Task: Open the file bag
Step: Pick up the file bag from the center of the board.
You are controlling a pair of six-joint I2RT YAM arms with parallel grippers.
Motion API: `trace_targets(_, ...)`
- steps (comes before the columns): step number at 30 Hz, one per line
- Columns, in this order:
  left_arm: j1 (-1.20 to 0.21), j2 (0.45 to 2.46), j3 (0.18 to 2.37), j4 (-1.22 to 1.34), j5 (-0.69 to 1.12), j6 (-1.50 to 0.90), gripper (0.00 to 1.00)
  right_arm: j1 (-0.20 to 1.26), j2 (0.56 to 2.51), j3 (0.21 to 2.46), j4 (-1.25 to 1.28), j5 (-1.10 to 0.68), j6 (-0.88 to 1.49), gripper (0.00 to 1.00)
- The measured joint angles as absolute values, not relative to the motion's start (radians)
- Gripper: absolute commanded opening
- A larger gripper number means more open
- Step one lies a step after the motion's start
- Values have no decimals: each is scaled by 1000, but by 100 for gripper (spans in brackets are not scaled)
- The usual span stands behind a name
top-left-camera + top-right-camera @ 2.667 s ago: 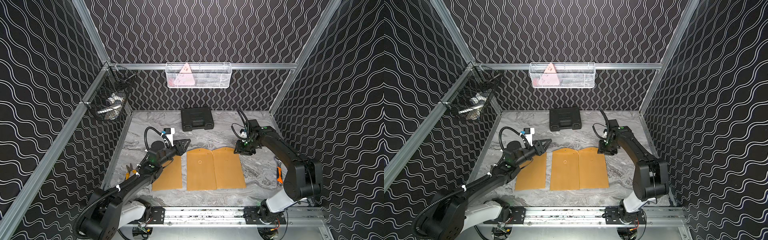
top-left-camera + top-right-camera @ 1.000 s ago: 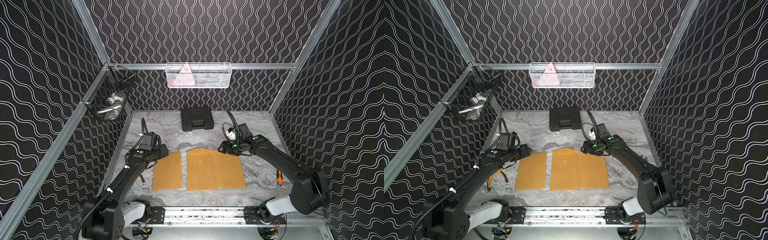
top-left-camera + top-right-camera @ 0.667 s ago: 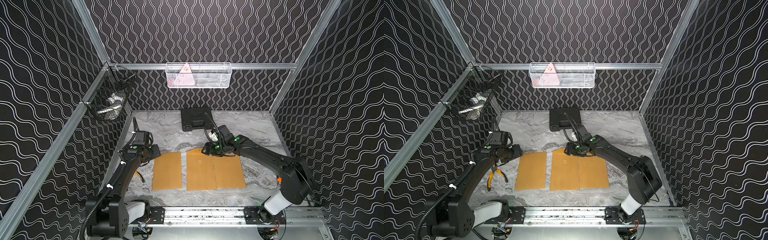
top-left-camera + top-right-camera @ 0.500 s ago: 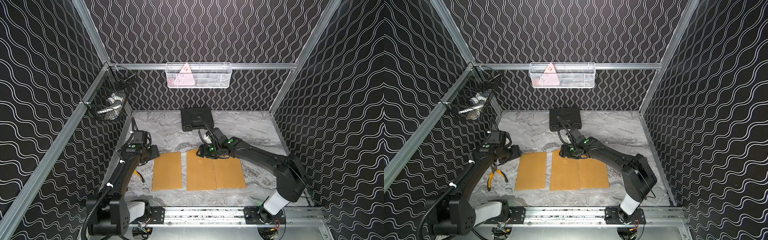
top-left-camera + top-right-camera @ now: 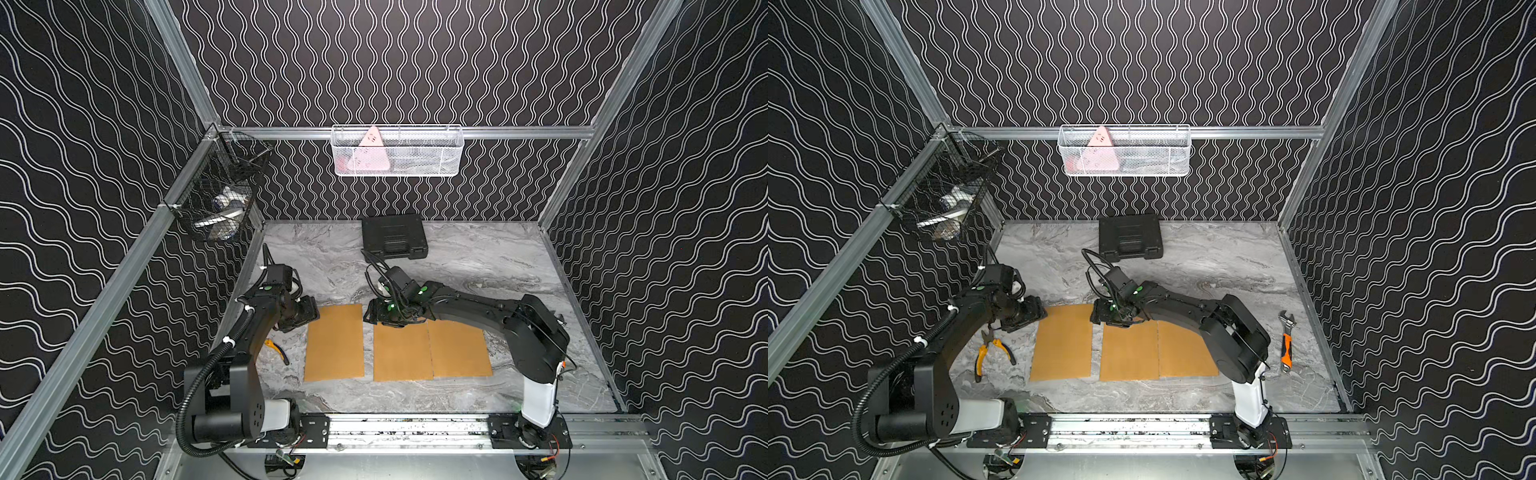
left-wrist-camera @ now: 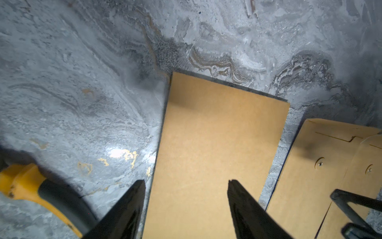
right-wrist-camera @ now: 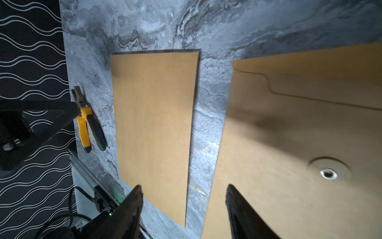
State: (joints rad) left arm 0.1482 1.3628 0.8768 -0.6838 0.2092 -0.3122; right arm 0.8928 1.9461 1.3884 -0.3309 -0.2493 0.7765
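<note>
Left gripper: my left gripper (image 6: pixel 186 182) stood wide, nothing between the fingers; one fingertip (image 6: pixel 138 186) was over bare marble, the other over the kraft paper.
Left gripper's place: at the far, outer corner of the left file bag (image 5: pixel 334 345); I could not tell whether I touched it.
Right gripper: my right gripper (image 7: pixel 183 187) also stood wide and held nothing.
Right gripper's place: low over the far end of the middle file bag (image 5: pixel 401 353), one finger past its edge toward the left file bag, the other over its paper.
File bags: three lay flat near the front of the table (image 5: pixel 478 266), long sides parallel; the left one sat apart by a narrow strip of marble, while the middle one and the right file bag (image 5: pixel 459 353) met edge to edge.
Closure: a round button (image 7: pixel 328 173) showed on the middle file bag close to my right fingers; whether its flap was lifted I could not tell.
Pliers: the yellow-handled pliers (image 5: pixel 992 351) lay beside the left file bag, under my left arm.
Wrench: an orange-handled wrench (image 5: pixel 1286 340) lay near the right wall.
Case: a closed black case (image 5: pixel 394 237) sat at the back of the table.
Baskets: a white basket (image 5: pixel 428 160) hung on the back wall, a black wire basket (image 5: pixel 220 195) on the left wall.
</note>
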Motion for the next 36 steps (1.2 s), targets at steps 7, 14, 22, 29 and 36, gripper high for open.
trace_targets(7, 161, 1427, 876, -673, 216, -318, 67, 908, 2036, 1442, -301, -279, 801, 65)
trace_targets(14, 164, 1465, 869, -670, 213, -345, 68, 915, 2097, 1466, -278, -307, 817, 65)
trace_targets(22, 170, 1525, 869, -666, 215, -349, 68, 916, 2127, 1469, -264, -329, 826, 65)
trace_targets(29, 170, 1564, 869, -664, 224, -349, 67, 917, 2144, 1477, -238, -353, 831, 65)
trace_targets(36, 170, 1599, 877, -663, 236, -354, 67, 917, 2162, 1480, -189, -380, 849, 65)
